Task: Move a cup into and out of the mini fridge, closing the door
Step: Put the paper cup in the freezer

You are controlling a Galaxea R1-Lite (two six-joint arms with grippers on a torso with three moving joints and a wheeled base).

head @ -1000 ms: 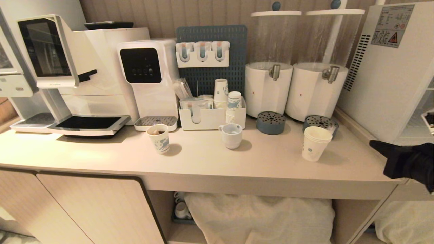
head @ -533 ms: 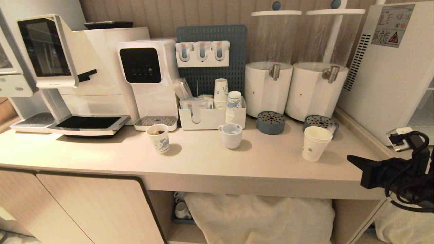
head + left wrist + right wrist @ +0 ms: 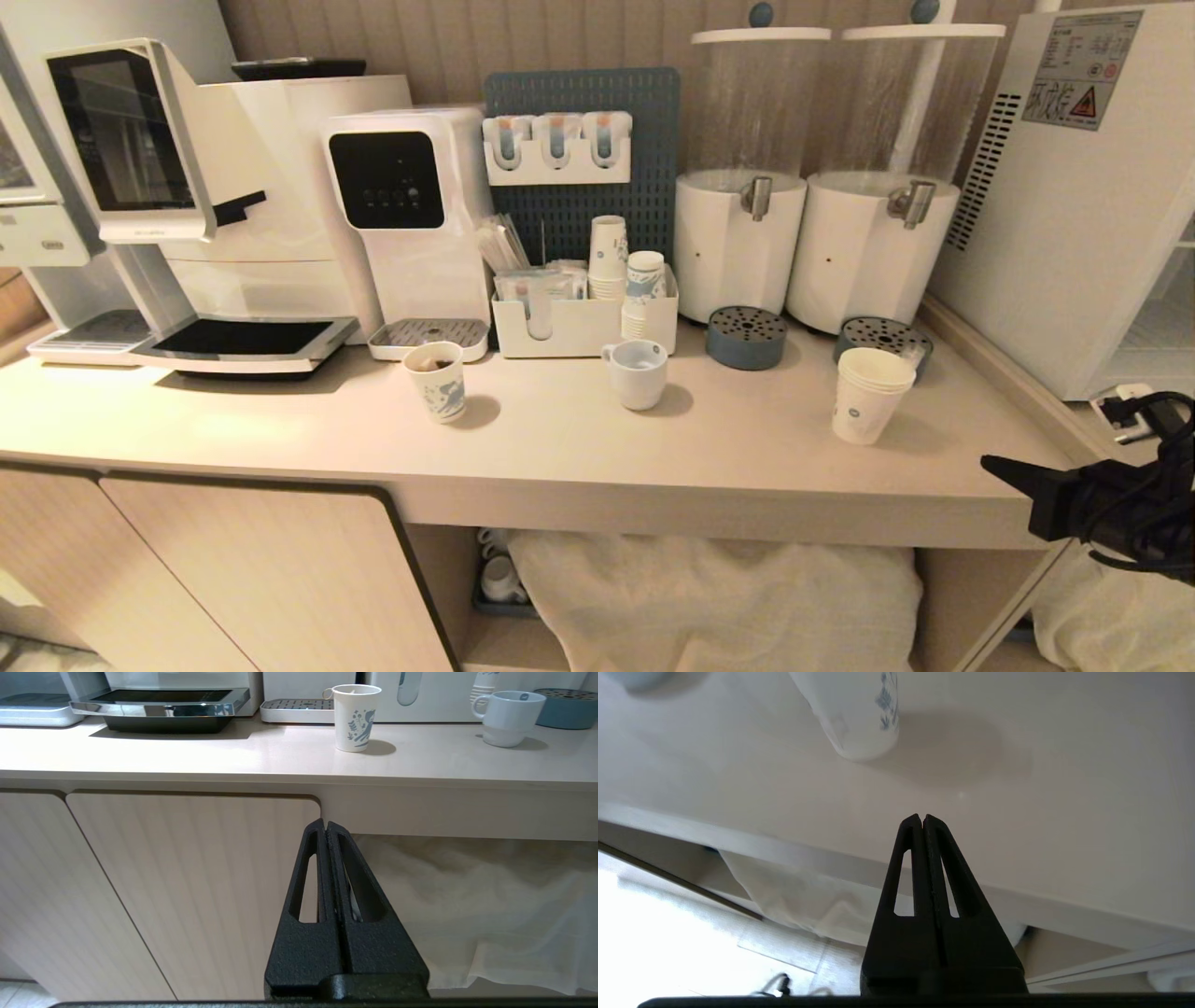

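**Right tool closed at the table's near right corner; cup stands free on the table**

You have the cup (image 3: 866,395) upright on the right part of the table (image 3: 560,448), just in front of the right-hand grey drip disc (image 3: 881,336) and the right white dispenser (image 3: 873,247). Nothing is touching it. Its small round blue logo faces the near side, and its rim looks layered.

Your right tool (image 3: 991,462) is at the near right corner of the table, well apart from the cup, to its right and nearer to you. Its tip points left toward the table edge. Its fingers (image 3: 920,826) are pressed together and hold nothing.

Your left tool (image 3: 325,828) hangs low in front of the cabinet door (image 3: 187,891) under the table, fingers together and empty. It is out of the head view.

The mini fridge (image 3: 1074,215) stands at the far right of the table, with its vent slots and warning sticker (image 3: 1074,70) facing you. Only a strip of its front shows at the right edge of the picture, where pale shelves appear; you cannot tell from here how the door stands.

Further left on the table you have the handled mug (image 3: 638,371) and the paper cup with blue drawings (image 3: 437,381), both standing free.
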